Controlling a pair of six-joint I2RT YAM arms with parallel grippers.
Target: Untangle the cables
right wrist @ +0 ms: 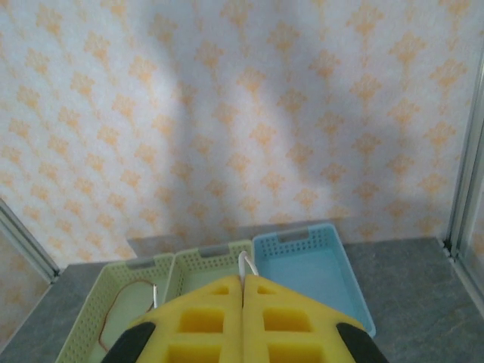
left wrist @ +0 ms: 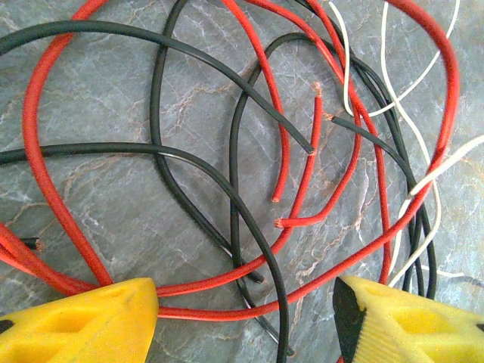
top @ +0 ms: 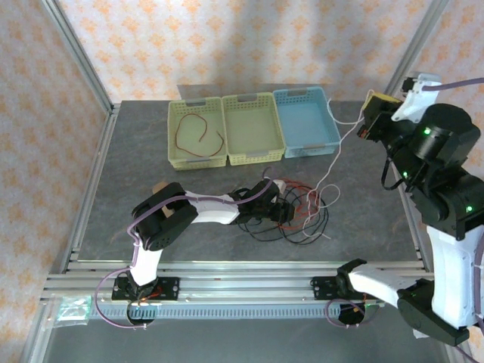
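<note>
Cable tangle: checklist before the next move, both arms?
1. Left fingers open over the tangle: ok.
2. Single cable between them: not ok; red cable and black cable both cross the gap.
3. Right fingers shut on the white cable: ok.
4. White cable free of the tangle: not ok; its lower loops lie among red and black strands.
5. Left fingers clear of the table: cannot tell.

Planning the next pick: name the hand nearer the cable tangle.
Left. The left hand hangs open right over the tangle; the right hand is raised far to its right, shut on a white cable leading from it.
</note>
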